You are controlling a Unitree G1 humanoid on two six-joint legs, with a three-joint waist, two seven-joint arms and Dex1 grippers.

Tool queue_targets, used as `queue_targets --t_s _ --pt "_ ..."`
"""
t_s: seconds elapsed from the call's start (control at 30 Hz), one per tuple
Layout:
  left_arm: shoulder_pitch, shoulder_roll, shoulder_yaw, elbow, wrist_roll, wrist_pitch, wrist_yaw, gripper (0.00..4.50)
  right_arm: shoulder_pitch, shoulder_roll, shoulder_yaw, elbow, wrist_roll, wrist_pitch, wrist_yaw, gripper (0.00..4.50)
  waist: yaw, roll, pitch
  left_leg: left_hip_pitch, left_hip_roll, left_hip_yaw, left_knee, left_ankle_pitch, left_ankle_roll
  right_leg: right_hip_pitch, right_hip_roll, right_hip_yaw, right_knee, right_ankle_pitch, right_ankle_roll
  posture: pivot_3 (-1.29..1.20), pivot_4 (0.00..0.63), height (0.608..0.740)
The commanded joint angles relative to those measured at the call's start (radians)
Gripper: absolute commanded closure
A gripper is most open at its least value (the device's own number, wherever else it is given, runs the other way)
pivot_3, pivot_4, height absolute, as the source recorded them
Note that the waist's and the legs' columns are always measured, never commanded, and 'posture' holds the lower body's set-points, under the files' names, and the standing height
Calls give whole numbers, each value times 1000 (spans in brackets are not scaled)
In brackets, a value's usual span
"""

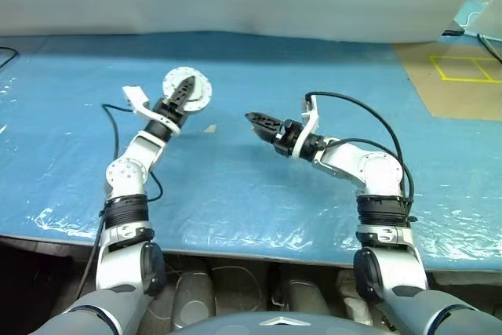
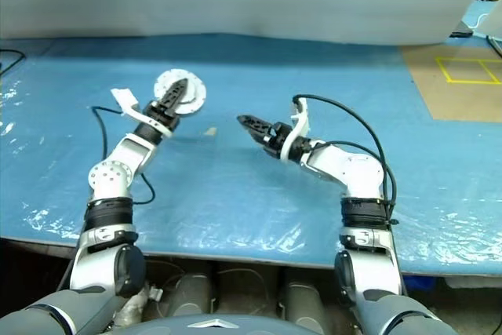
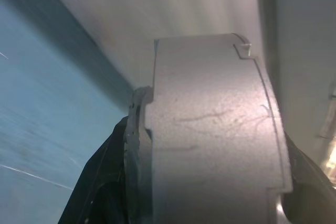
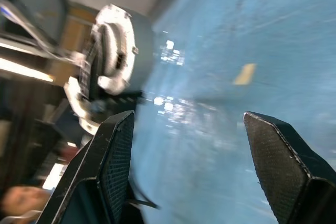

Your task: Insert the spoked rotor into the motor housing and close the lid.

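**A:** Grey cast metal, round and ribbed at the rim: that is what the left tool [image 1: 185,89] has between its fingers. It holds the assembled motor housing [image 1: 188,88] above the blue-covered table [image 1: 235,194], left of centre. The lid face seems to be already on it, though that is a guess.

**B:** Which step would that make it?

**A:** Late, by the look of things. No loose spoked rotor or separate lid lies on the table, so the insertion and closing seem done, and the unit is being carried or shown. A small tan scrap [image 1: 210,128] is all that rests on the sheet.

**B:** And the right tool [image 1: 261,123]?

**A:** Empty, jaws spread wide, hovering over the middle of the table and aimed toward the left one, well apart from it.

**B:** How does the housing sit?

**A:** Tilted. Its flat round face turns roughly toward the head camera, so its axis slants steeply, up and back toward the robot. The left wrist view looks along its grey side wall [image 3: 210,129].

**B:** Next move?

**A:** Probably to turn the face level and set the unit down flat without it rolling on its rim, then let go.
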Motion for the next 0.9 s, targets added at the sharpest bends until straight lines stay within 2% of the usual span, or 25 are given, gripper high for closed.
queue_targets --t_s 0.03,0.2,0.53,0.73,0.9 --pt "-33 50 46 52 118 -186 62 2068 -2 0 3 -67 -36 -20 82 1061 -1 0 0 0 0 -1 0 0 0 0 0 -1 0 0 0 0 150 740" --pt "-51 106 87 208 161 -252 38 2068 -14 7 2 -50 -97 -19 113 1061 1 -1 1 -4 0 -6 3 0 0 0 0 -4 0 0 0 0 150 740" --pt "-183 172 59 685 328 -389 12 2068 -21 47 15 -42 -188 -3 147 1061 12 -2 1 -4 1 -7 5 0 0 4 -3 -9 1 1 -2 0 150 740" --pt "-188 221 73 798 378 -446 53 108 4 62 22 -64 -219 15 173 1026 0 -2 1 7 0 -6 3 0 0 11 -3 -7 0 0 -3 0 150 740" --pt "-173 296 119 824 378 -480 129 28 9 69 21 -68 -231 31 191 1026 -8 -2 1 11 1 -6 2 0 0 13 -2 -6 0 -2 -7 0 150 740"
